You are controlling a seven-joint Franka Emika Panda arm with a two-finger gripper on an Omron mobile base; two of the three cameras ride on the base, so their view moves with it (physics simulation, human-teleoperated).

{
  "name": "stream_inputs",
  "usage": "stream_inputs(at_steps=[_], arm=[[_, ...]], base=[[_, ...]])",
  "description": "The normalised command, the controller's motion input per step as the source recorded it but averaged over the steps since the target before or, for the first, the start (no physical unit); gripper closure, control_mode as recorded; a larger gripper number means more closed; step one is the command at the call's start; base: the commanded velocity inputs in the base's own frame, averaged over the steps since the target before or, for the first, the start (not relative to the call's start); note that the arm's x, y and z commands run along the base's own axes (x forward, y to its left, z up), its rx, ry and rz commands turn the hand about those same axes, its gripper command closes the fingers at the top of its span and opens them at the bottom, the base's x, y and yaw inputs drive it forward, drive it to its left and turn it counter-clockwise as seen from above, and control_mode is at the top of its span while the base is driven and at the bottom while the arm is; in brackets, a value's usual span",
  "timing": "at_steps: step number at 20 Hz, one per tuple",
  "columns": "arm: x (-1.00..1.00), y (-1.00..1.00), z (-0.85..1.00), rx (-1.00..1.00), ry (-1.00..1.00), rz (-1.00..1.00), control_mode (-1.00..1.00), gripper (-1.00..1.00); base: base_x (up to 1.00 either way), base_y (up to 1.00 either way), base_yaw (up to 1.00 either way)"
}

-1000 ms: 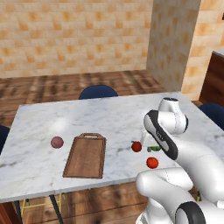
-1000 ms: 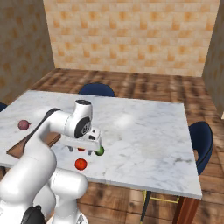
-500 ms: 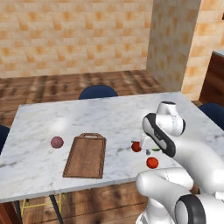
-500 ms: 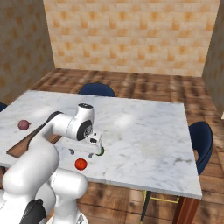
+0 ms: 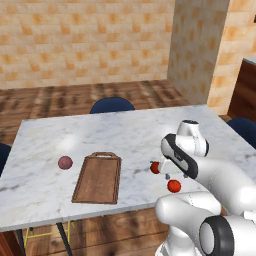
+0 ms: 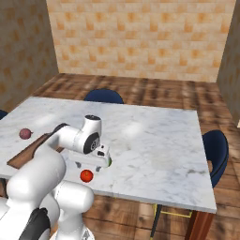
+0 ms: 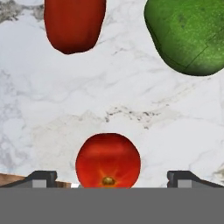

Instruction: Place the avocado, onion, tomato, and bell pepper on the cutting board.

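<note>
My gripper (image 7: 113, 178) hangs open just above the marble table (image 5: 120, 135), with nothing between its fingertips (image 7: 41, 177). Straight under it lies the round red tomato (image 7: 108, 159), near the table's front edge (image 5: 173, 186) (image 6: 86, 176). Beyond it are the red bell pepper (image 7: 74, 24) (image 5: 155, 167) and the glossy green avocado (image 7: 188, 35) (image 6: 109, 161). The hand (image 5: 173, 174) (image 6: 91, 165) hovers among these three. Further left, the mauve onion (image 5: 65, 162) (image 6: 25, 133) lies beside the bare brown cutting board (image 5: 98, 177) (image 6: 26, 153).
Dark blue chairs stand at the table's far side (image 5: 112, 105) (image 6: 103, 96) and at its right end (image 6: 214, 150). The table's front edge runs close to the tomato. Bare marble stretches to the right of the avocado.
The hand has sunk a little toward the table over the vegetables. The jaws have stayed open, and none of the vegetables has moved.
</note>
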Motion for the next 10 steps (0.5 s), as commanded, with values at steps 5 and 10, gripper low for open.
stream_inputs(at_steps=[5, 10], arm=[[0.03, 0.0, -0.2, 0.0, 0.0, 0.0, -1.0, -1.0], [0.0, 0.0, -0.2, 0.0, 0.0, 0.0, -1.0, -1.0]], base=[[0.0, 0.0, 0.0], [0.0, 0.0, 0.0]])
